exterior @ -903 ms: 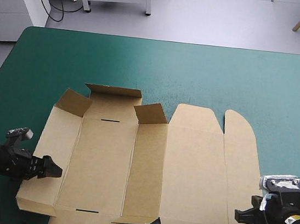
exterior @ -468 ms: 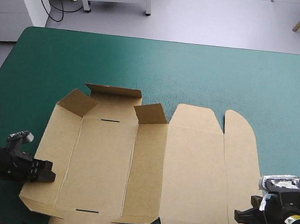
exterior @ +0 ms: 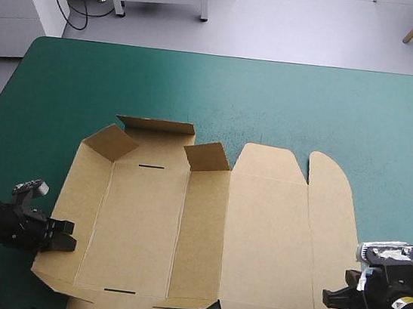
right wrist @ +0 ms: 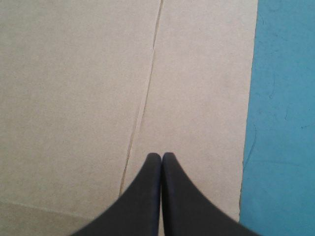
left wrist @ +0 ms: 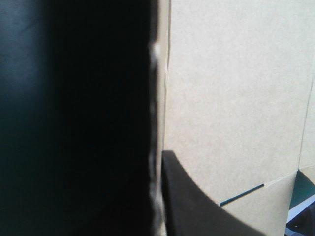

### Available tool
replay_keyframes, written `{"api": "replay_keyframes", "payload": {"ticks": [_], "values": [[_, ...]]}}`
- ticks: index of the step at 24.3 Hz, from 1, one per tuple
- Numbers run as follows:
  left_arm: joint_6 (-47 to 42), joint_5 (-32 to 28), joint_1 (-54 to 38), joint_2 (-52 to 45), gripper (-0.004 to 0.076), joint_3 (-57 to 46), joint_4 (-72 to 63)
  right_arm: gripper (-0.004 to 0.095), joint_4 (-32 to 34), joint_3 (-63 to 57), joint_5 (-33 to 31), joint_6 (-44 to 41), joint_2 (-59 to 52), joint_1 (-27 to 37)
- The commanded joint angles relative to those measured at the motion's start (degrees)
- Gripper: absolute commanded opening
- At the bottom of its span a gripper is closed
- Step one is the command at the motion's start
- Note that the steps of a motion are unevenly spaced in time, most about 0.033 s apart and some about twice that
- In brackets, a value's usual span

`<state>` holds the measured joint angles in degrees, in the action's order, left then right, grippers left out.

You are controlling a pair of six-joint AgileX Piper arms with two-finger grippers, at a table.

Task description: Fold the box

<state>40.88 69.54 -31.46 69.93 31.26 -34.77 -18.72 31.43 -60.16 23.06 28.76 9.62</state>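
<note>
The brown box (exterior: 257, 230) lies as a cut sheet in the middle of the table. Its lid panel and rounded flap lie flat to the right, and the far flaps (exterior: 206, 157) stand partly raised. My left gripper (exterior: 65, 243) is at the sheet's left edge near the front, shut on it. In the left wrist view the board's edge (left wrist: 158, 98) runs between the two black fingers (left wrist: 197, 206), and the left wall panel (exterior: 78, 206) tilts up a little. My right gripper (exterior: 327, 297) is shut, its tips (right wrist: 161, 155) over the rounded flap (right wrist: 197, 73) near the front right corner.
The teal-green cover (exterior: 237, 97) shows beyond the box's far side, and as a strip (right wrist: 285, 123) beside the flap's outer edge. Both grippers are close to the table's front edge.
The left gripper was open at the box's left edge and has shut on it, drawing back slightly. The left panel's edge has risen a little. The right gripper has not moved.
</note>
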Motion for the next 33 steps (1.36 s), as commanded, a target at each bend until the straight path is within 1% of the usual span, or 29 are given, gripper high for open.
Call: {"api": "replay_keyframes", "payload": {"ticks": [1, 3, 8, 9, 12, 13, 15, 16, 17, 20, 22, 25, 27, 29, 33], "values": [[-2.5, 5.1, 2.9, -1.1, -0.001, 3.1, -0.2, -0.0019, -1.2, 1.4, 2.6, 0.6, 0.2, -0.1], [-4.3, 4.8, 5.7, -1.1, -0.001, 5.9, 1.7, -0.0019, -1.2, 1.4, 2.6, 0.6, 0.2, -0.1], [-12.6, 1.6, 15.8, -1.1, -0.001, 15.8, 9.8, -0.0019, -1.2, 1.4, 2.6, 0.6, 0.2, -0.1], [-13.1, 0.8, 17.6, -1.1, -0.001, 17.6, 11.1, -0.0019, -1.2, 1.4, 2.6, 0.6, 0.2, -0.1], [-16.1, -2.7, 24.3, -1.0, -0.001, 24.6, 15.7, -0.0019, -1.2, 1.4, 2.6, 0.6, 0.2, -0.1], [-17.2, -4.7, 28.2, -0.6, -0.001, 28.2, 18.1, -0.0019, -1.2, 1.4, 2.6, 0.6, 0.2, -0.1], [-17.2, -6.6, 35.3, 2.0, -0.001, 35.6, 23.3, -0.0019, -1.2, 1.4, 2.6, 0.6, 0.2, -0.1], [-17.2, -6.9, 37.3, 3.1, -0.001, 37.4, 25.5, -0.0019, -1.2, 1.4, 2.6, 0.6, 0.2, -0.1], [-17.2, -8.1, 41.2, 5.5, -0.001, 41.5, 30.1, -0.0019, -1.2, 1.4, 2.6, 0.6, 0.2, -0.1], [-15.8, -12.3, 46.8, 8.4, -0.001, 46.3, 36.2, -0.0019, -1.2, 1.4, 2.6, 0.6, 0.2, -0.1], [-12.1, -18.3, 52.1, 10.6, -0.001, 49.3, 41.2, -0.0019, -1.2, 1.4, 2.6, 0.6, 0.2, -0.1], [1.1, -27.2, 60.1, 13.3, -0.001, 50.8, 43.2, -0.0019, -1.2, 1.4, 2.6, 0.6, 0.2, -0.1], [8.4, -32.3, 64.5, 14.8, -0.001, 50.8, 43.2, -0.0019, -1.2, 1.4, 2.6, 0.6, 0.2, -0.1], [13.5, -36.2, 68.6, 15.9, -0.001, 50.8, 43.1, -0.0019, -1.2, 1.4, 2.6, 0.6, 0.2, -0.1], [15.3, -40.0, 72.9, 16.6, -0.001, 50.8, 43.1, -0.0019, -1.2, 1.4, 2.6, 0.6, 0.2, -0.1]]}}
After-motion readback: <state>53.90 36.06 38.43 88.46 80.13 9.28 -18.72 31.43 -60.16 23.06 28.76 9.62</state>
